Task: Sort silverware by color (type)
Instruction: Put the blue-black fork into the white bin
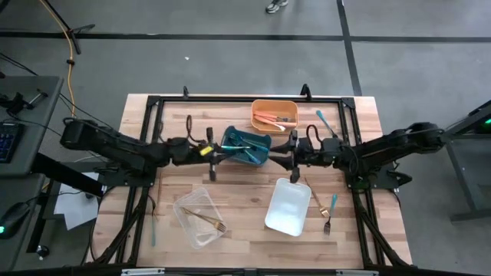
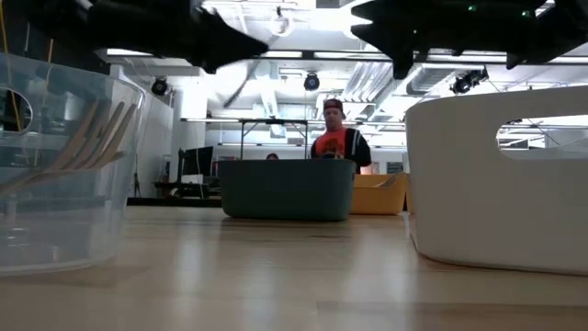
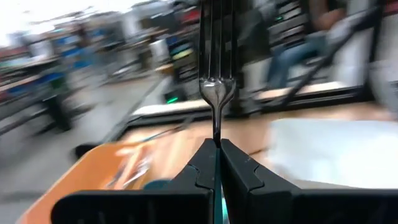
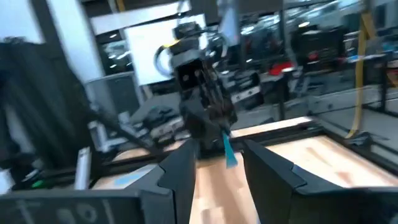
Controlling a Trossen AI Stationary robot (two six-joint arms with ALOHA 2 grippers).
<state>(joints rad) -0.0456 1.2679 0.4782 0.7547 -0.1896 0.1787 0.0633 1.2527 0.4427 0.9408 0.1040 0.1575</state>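
- The left end effector point(image 3: 217, 163) is clamped shut on a teal-handled fork point(image 3: 217, 93), gripping it by the handle; the fork's long axis runs roughly upright across the fingers, tines pointing up.
- In the high view this left end effector point(image 1: 217, 152) hovers over the teal bin point(image 1: 247, 146) near the middle of the tabletop point(image 1: 245, 201).
- The right end effector point(image 4: 216, 163) faces it, fingers parted and holding nothing; in the high view it point(image 1: 285, 156) sits just right of the teal bin.
- The orange bin point(image 1: 275, 115) behind holds salmon-handled pieces point(image 1: 270, 119) lying roughly crosswise.
- The clear bin point(image 1: 199, 217) at front left holds a gold piece point(image 1: 207, 221), set diagonally.
- The white bin point(image 1: 289, 205) lies front right; a gold fork point(image 1: 317, 202) and a teal-handled fork point(image 1: 331, 214) lie just beside it.
- A teal piece point(image 1: 323, 122) lies at the back right, another point(image 1: 153, 230) near the front left edge.
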